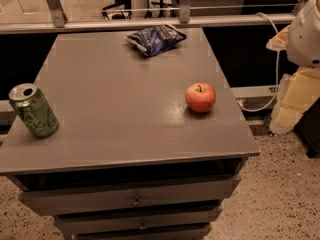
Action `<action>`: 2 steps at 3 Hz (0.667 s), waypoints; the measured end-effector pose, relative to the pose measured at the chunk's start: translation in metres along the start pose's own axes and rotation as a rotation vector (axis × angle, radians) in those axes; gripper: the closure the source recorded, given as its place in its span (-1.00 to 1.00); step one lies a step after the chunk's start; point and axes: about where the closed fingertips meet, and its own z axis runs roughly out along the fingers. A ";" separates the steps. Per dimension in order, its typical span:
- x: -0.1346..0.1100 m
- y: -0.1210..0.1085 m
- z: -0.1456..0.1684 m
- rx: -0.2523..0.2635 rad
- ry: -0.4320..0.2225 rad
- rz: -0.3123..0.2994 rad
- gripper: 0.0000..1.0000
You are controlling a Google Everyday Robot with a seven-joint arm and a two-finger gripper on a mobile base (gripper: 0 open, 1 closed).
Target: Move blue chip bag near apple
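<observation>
The blue chip bag (155, 39) lies crinkled at the far edge of the grey table top (115, 109), near the middle. The red-orange apple (200, 97) stands upright with its stem up at the right side of the table, well apart from the bag. My gripper is open and in view below a white rounded part of the arm (306, 31) at the upper right edge, off the table.
A green soda can (33, 110) stands at the table's left edge. The table has drawers (135, 201) below the front edge. A metal rail (150, 24) runs behind the table. Cables and yellow foam (295, 99) show at the right.
</observation>
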 end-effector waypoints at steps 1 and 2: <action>0.000 0.000 0.000 0.000 0.000 0.000 -1.00; -0.013 -0.022 0.010 0.015 -0.041 0.002 -1.00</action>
